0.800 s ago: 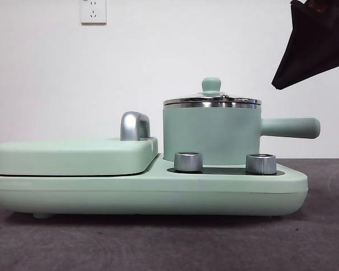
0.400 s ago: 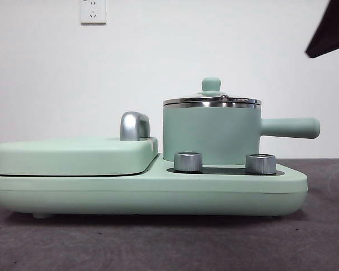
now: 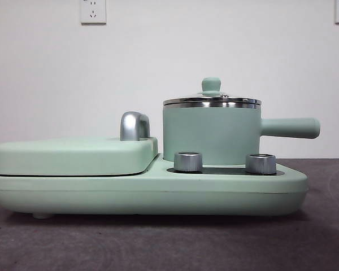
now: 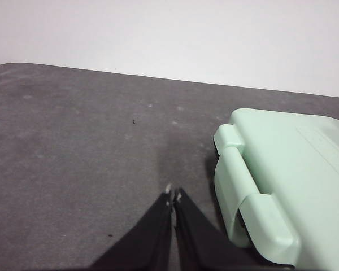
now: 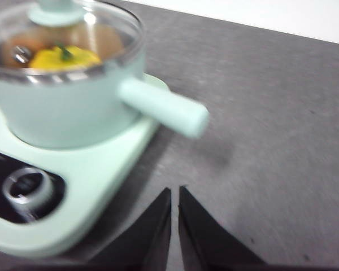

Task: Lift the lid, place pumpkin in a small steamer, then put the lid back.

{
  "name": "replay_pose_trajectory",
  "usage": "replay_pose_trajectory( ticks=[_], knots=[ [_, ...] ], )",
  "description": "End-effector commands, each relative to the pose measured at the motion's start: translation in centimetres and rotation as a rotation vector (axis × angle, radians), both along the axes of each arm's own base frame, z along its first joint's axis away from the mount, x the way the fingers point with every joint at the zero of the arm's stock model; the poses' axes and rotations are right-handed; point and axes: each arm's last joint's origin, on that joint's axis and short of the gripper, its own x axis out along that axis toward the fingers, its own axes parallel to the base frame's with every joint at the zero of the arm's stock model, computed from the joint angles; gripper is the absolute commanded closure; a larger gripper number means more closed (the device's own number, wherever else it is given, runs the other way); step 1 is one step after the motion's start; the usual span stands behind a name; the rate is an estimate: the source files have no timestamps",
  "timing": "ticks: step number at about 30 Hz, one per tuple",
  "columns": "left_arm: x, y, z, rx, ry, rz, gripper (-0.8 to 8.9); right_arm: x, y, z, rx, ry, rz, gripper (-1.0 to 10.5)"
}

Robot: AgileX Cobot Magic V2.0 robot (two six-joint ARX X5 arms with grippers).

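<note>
Inside: pumpkin (image 5: 65,57) lay in the steamer (image 3: 211,134), lid (image 3: 212,100) seated.
Left end effector (image 4: 173,196) and right end effector (image 5: 174,192) hung over the bench (image 4: 73,147), jaws together, empty.

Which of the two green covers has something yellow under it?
The lid with the small knob, on the small steamer: the pumpkin shows through it. The wide flat cover shows nothing beneath.

The small steamer (image 3: 212,132) stood on the cooker base (image 3: 147,195), right of the flat cover (image 3: 73,155). The lid (image 3: 212,100) sat on it, the pumpkin (image 5: 65,57) inside. Two knobs (image 3: 188,161) stood before it.
</note>
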Motion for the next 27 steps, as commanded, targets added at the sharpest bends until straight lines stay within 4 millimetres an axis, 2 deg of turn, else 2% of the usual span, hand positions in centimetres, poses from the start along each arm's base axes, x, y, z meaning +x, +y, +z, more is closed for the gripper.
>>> replay_pose_trajectory(
  ticks=[1,5,13,22,27],
  knots=[
    [0.1,0.0,-0.6,0.018,0.006,0.002,8.06,-0.5,-0.5,-1.3,-0.015,-0.046,-0.054,9.3],
    [0.1,0.0,-0.6,0.018,0.006,0.003,8.06,-1.5,-1.1,-3.0,-0.022,-0.1,-0.133,9.3],
    [0.1,0.0,-0.6,0.018,0.006,0.002,8.06,-2.2,-1.5,-4.6,-0.006,-0.169,-0.175,9.3],
    [0.1,0.0,-0.6,0.018,0.006,0.002,8.07,-2.1,-1.7,-5.6,0.011,-0.217,-0.191,9.3],
    [0.1,0.0,-0.6,0.018,0.005,0.003,8.06,-2.0,-1.7,-5.4,0.02,-0.233,-0.194,9.3]
  ],
)
